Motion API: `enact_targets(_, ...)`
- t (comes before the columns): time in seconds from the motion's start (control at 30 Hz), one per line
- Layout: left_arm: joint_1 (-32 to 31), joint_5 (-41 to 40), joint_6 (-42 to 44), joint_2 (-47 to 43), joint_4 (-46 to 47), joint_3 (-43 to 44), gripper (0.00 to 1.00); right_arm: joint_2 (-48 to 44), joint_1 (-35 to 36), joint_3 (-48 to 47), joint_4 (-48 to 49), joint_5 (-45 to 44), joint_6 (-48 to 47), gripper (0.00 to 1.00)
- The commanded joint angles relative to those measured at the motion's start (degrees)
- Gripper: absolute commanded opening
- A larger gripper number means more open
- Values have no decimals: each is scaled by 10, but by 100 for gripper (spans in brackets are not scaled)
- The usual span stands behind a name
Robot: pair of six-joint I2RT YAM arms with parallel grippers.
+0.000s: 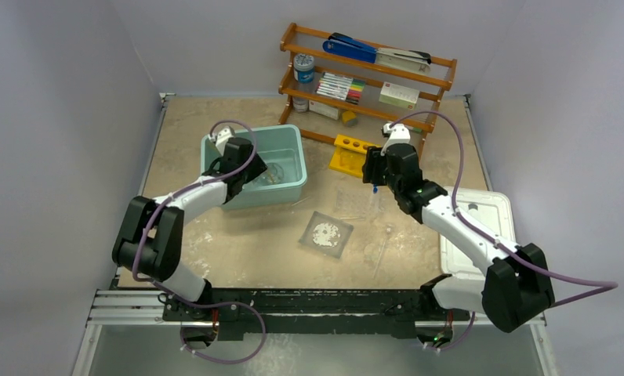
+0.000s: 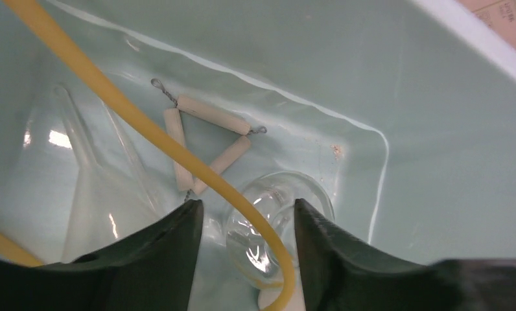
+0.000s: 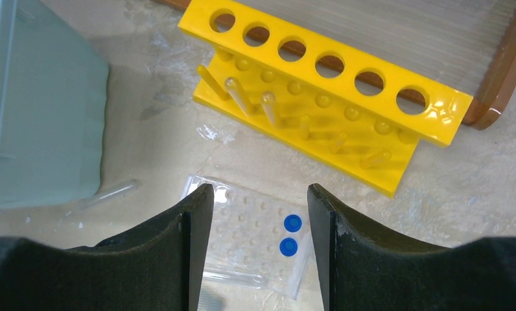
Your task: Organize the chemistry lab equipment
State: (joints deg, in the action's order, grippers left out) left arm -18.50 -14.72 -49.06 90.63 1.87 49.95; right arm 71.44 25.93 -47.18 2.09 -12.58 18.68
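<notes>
Fingers apart on both arms, nothing gripped

My left gripper [image 2: 247, 204] hangs inside the teal bin [image 2: 437, 129], jaws parted. The amber tube [image 2: 145, 126] runs between them unpinched, over the round flask [image 2: 278, 191]. My right gripper [image 3: 260, 188] gapes empty near the yellow rack [image 3: 320, 123]. Only the top view shows the square dish [image 1: 326, 233] on the table [image 1: 238, 235].

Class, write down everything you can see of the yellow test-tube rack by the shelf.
The yellow test-tube rack looks like glossy moulded plastic: a top bar with six round holes, all empty, over a base with a row of dimples and short pegs. It stands on the table at the foot of the wooden shelf; whether it touches the shelf is unclear. The right gripper hovers short of it, jaws open.
</notes>
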Motion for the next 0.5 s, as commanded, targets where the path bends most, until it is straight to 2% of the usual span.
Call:
enact_targets(0.0, -10, -9, 11, -99, 41, 3, 59, -28, -1, 5, 2, -21, 5, 58)
enact_targets(0.1, -33, -25, 39, -157, 23, 25, 66, -34, -1, 0, -8, -34, 8, 58)
enact_targets(0.27, -130, -76, 75, -228, 0, 42, 67, -34, -1, -3, 5, -43, 22, 58)
enact_targets(0.37, -190, -73, 62, -247, -14, 18, 66, -10, -1, -16, 7, -35, 27, 58)
enact_targets(0.47, -266, -78, 18, -258, 7, -46, 64, 17, -1, -33, 16, -26, 22, 58)
